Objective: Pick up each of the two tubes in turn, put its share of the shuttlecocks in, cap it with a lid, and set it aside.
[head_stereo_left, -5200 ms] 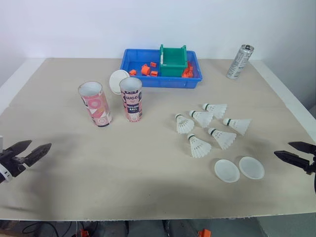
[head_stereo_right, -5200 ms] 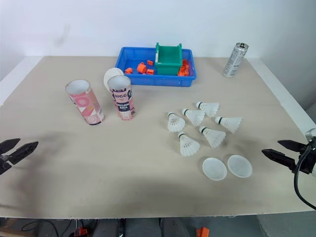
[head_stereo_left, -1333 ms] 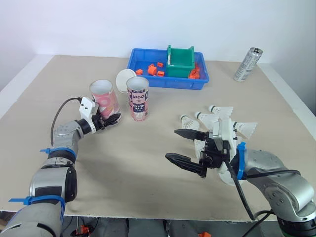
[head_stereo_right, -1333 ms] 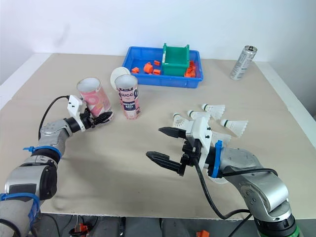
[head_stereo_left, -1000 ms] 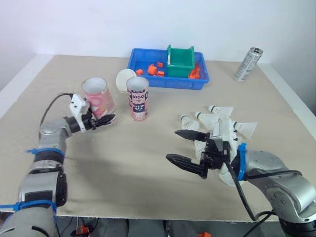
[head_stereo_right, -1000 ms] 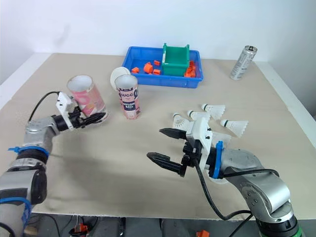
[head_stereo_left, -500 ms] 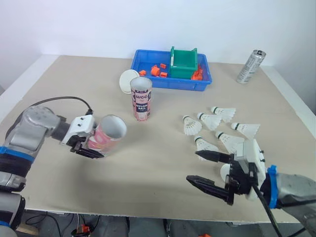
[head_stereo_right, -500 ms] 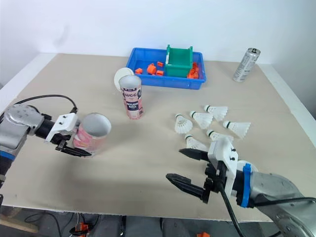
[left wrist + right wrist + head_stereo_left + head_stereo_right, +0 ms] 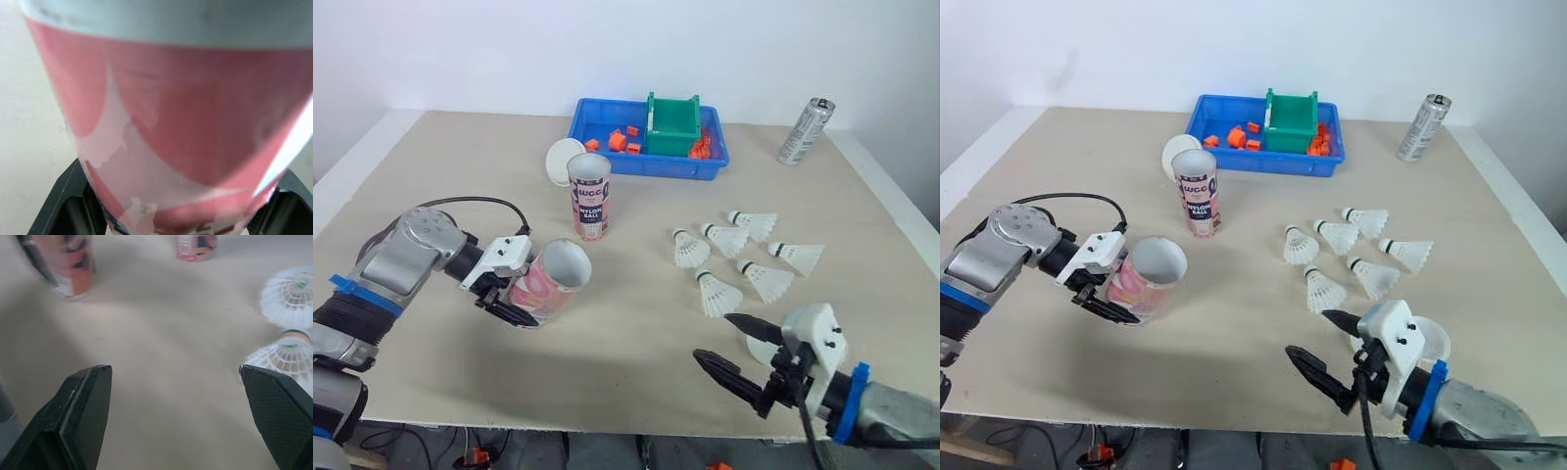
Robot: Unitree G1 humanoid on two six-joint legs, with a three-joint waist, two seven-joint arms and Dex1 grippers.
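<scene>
tilted tube (image 9: 548, 286) front left on the table (image 9: 626, 333), held in the left gripper (image 9: 521, 297). upright tube (image 9: 589, 199) behind it, leaning lid (image 9: 561, 160) just behind that. tray (image 9: 646, 168) back centre, small box (image 9: 673, 122) inside its right part. can (image 9: 803, 130) back right. shuttlecocks (image 9: 732, 240) clustered right of centre. right gripper (image 9: 711, 336) front right, before the cluster, flat lid (image 9: 1438, 345) partly hidden behind it.
</scene>
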